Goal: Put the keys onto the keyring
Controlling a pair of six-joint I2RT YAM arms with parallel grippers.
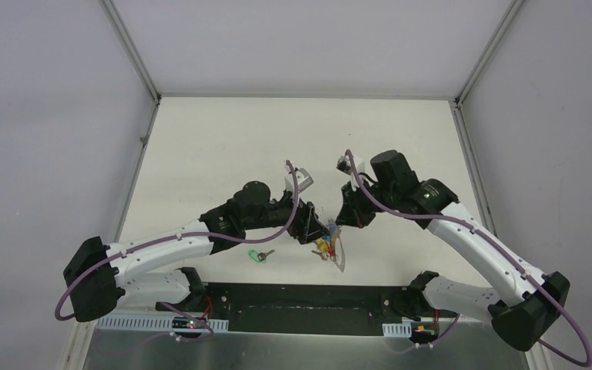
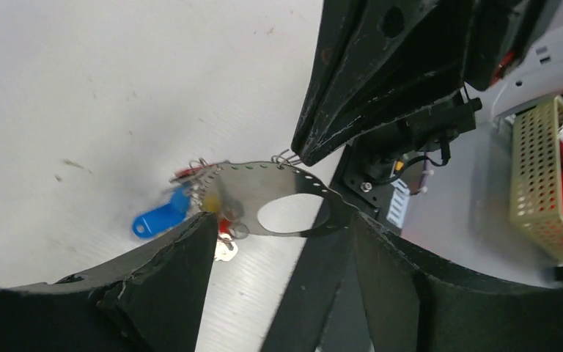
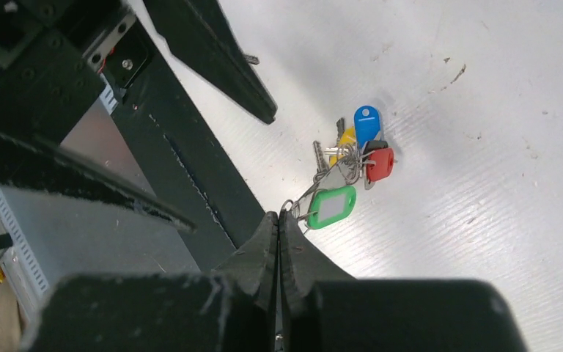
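your right gripper (image 3: 280,220) pinches the springy keyring (image 3: 346,155), left gripper (image 2: 282,220) gapes; green key (image 1: 262,254) looks light, slippery: grab its tag (image 1: 255,256).

Our left arm (image 1: 162,248) and right arm (image 1: 474,235) have white shells on the long links and black housings at the joints and bases. A purple cable (image 1: 299,191) runs along each, clipped at intervals. Our left fingers (image 2: 154,293) and right fingers (image 3: 264,249) are black wedges with pale, scuffed edges. A silver screw (image 3: 126,64) shows in one black mount.
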